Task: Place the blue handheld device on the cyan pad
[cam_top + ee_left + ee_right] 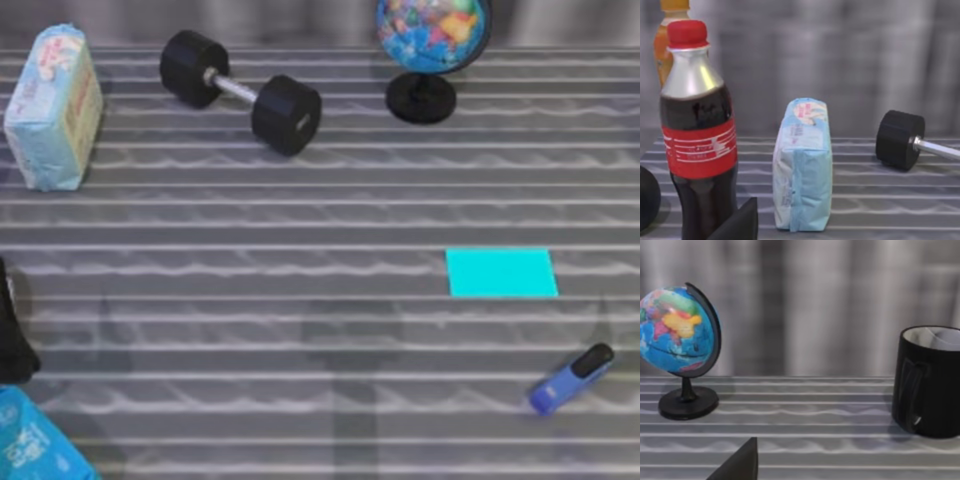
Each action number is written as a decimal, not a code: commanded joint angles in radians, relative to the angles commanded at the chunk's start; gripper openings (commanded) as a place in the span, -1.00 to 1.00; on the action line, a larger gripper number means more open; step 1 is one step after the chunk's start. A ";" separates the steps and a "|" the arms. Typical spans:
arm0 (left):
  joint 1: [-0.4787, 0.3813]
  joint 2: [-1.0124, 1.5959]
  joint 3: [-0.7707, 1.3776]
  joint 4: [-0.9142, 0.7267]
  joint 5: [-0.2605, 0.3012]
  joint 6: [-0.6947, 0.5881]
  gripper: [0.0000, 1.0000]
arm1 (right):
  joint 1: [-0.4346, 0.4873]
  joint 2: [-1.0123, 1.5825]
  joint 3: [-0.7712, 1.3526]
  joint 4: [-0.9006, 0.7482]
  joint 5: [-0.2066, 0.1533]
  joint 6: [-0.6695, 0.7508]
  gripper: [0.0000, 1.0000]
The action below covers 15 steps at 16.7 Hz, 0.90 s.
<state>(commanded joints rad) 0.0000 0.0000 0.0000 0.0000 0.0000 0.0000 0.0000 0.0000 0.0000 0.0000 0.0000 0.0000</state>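
Observation:
The blue handheld device (571,379), a slim blue bar with a black end, lies slanted on the table at the front right. The cyan pad (501,272) lies flat a little behind it and to its left, apart from it and bare. Neither arm shows in the top view. Only a dark wedge of my left gripper (737,225) shows at the edge of the left wrist view, and a like wedge of my right gripper (737,465) in the right wrist view. Neither wrist view shows the device or the pad.
A black dumbbell (241,92) and a globe (432,45) stand at the back. A pale blue wrapped package (55,107) is at back left and a large blue packet (35,445) at front left. A cola bottle (697,135) and a black mug (930,382) stand near.

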 joint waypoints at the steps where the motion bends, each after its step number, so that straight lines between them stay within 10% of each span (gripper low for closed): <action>1: 0.000 0.000 0.000 0.000 0.000 0.000 1.00 | 0.000 0.000 0.000 0.000 0.000 0.000 1.00; 7: 0.000 0.000 0.000 0.000 0.000 0.000 1.00 | 0.044 0.160 0.138 -0.124 -0.001 0.155 1.00; 15: 0.000 0.000 0.000 0.000 0.000 0.000 1.00 | 0.191 0.885 0.596 -0.576 0.002 0.713 1.00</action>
<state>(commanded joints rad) 0.0000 0.0000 0.0000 0.0000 0.0000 0.0000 0.1907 0.8854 0.5964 -0.5765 0.0024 0.7128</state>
